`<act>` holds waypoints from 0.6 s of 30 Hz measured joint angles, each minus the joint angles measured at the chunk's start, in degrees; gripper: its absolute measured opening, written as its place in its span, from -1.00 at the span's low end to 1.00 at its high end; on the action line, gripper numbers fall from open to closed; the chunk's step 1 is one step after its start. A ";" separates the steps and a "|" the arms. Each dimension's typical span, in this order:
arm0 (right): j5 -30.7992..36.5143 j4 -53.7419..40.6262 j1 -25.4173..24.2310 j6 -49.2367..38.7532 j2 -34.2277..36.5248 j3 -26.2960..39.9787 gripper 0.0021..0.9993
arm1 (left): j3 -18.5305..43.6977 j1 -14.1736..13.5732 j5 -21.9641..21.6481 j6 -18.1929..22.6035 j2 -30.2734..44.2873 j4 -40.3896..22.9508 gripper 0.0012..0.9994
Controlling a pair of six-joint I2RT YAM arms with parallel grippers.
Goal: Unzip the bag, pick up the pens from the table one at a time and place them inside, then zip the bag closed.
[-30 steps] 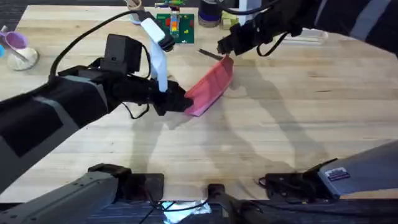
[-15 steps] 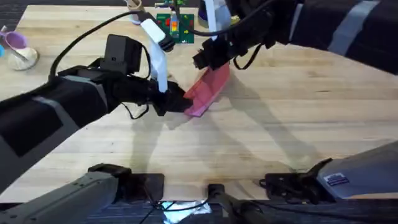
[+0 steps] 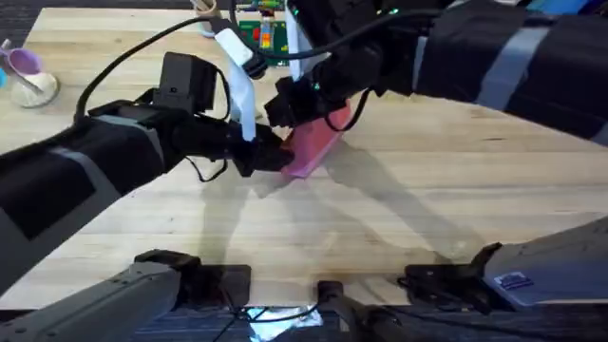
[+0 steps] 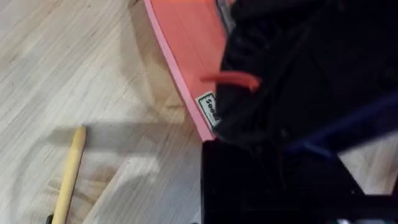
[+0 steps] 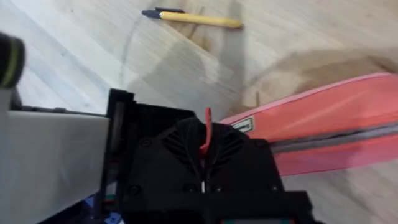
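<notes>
The pink bag lies at an angle on the table, a little beyond its middle. My left gripper is shut on the bag's near end. My right gripper reaches across from the right and hovers over that same end, close to the left one. Its fingers are shut on the red zip pull. A dark zip line runs along the bag. The tan-yellow pen lies on the wood beside the bag, also the pen. The black pen is hidden.
A green board with small coloured parts sits at the table's far edge. A purple scoop and pale bowl stand at the far left. Bare wood stretches across the right half and the front of the table.
My right gripper has travelled from the bag's far end along its length to the near end, beside the left gripper. The left gripper and the bag's near end have stayed put.
</notes>
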 joint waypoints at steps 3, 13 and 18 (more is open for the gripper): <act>0.43 -0.09 1.01 2.79 0.00 0.00 -0.94 | 0.00 0.00 0.00 0.00 0.00 -0.20 -0.92; 2.67 -0.48 2.75 9.72 -0.01 0.00 -0.94 | 0.00 0.02 0.01 0.00 0.00 -0.39 -0.92; 3.06 -0.73 2.75 9.92 0.01 0.00 -0.94 | 0.00 0.00 0.02 0.00 0.00 -0.39 -0.92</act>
